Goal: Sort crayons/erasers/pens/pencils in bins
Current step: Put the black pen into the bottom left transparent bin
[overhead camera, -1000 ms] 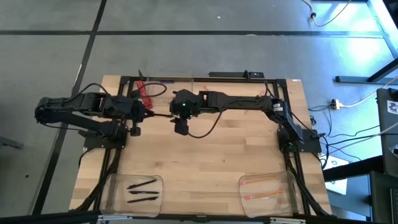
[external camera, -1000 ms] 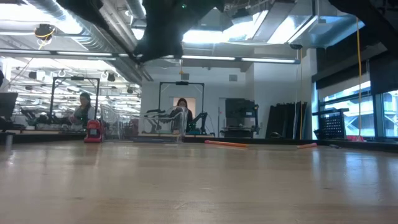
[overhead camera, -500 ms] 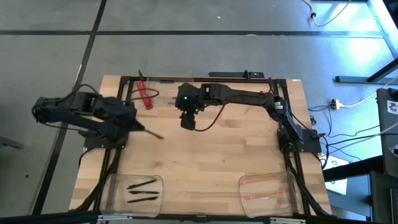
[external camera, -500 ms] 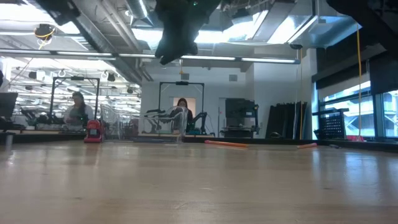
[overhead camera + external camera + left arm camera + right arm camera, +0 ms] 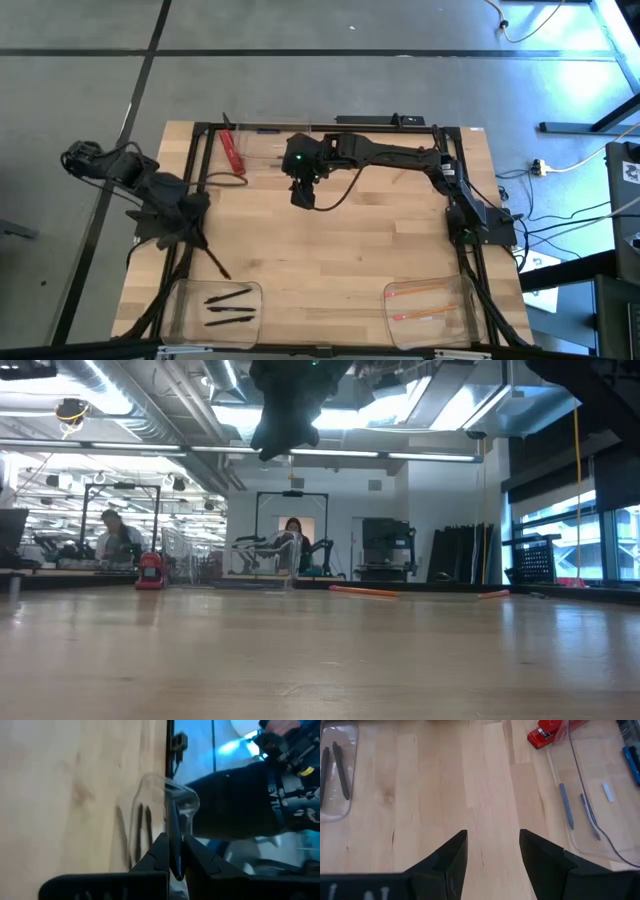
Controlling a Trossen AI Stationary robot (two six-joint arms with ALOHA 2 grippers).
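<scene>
The left tool (image 5: 175,862) is pinching a black pen (image 5: 174,840) between its closed fingers at the bench's (image 5: 340,250) left side, just short of the clear bin (image 5: 214,303) that is holding three more pens (image 5: 228,296). The right tool (image 5: 492,852) is hanging partly open and empty over the bench's far middle, near a bin (image 5: 600,795) containing bluish crayons (image 5: 566,805) beside a red stapler (image 5: 547,734).

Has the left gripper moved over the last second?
Yes. The left gripper, shut on a pen, swung from beside the red stapler toward the pen bin.
</scene>
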